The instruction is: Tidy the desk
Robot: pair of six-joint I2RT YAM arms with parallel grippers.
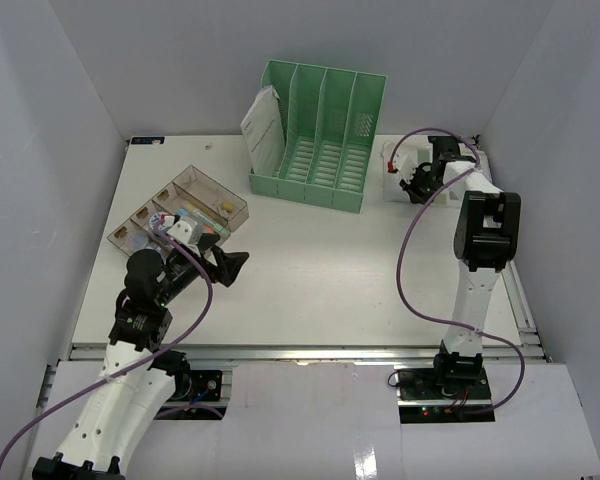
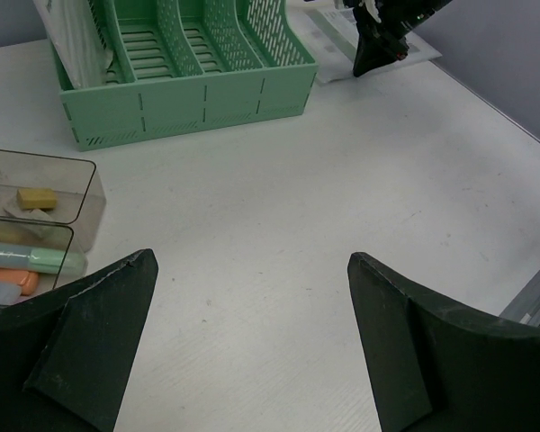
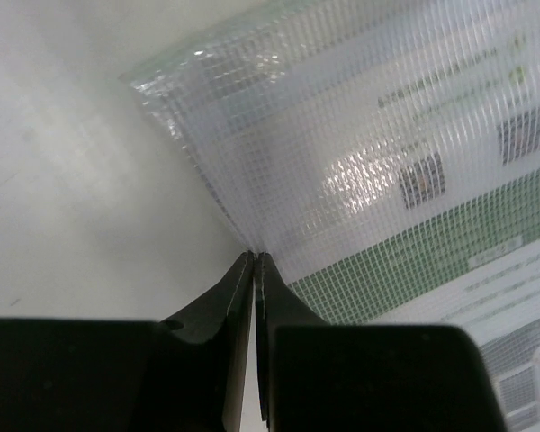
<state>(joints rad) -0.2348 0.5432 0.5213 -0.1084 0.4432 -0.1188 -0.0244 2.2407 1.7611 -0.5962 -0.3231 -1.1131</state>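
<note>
The big white desk [image 1: 310,280] lies flat in front of both arms. White walls stand on three sides of it, and a metal rail [image 1: 310,352] runs along its near edge.

The left gripper [image 2: 252,261] is wide open and holds nothing. It hangs over the left part of the desk, just beside a clear compartment box [image 1: 195,190]. In the box there are a green pen [image 2: 36,259], an orange pen [image 2: 9,281] and a small yellow block [image 2: 36,198].

At the back of the desk stands a green file rack [image 1: 320,150]. A sheet of paper [image 1: 263,130] leans in its left slot.

The right gripper [image 3: 254,256] is at the far right corner of the desk. Its two black fingers [image 3: 207,310] are pressed tight together. Their tips sit right at the edge of a clear mesh pouch [image 3: 369,135] with printed papers inside. I cannot tell if the thin edge is pinched between them.
</note>
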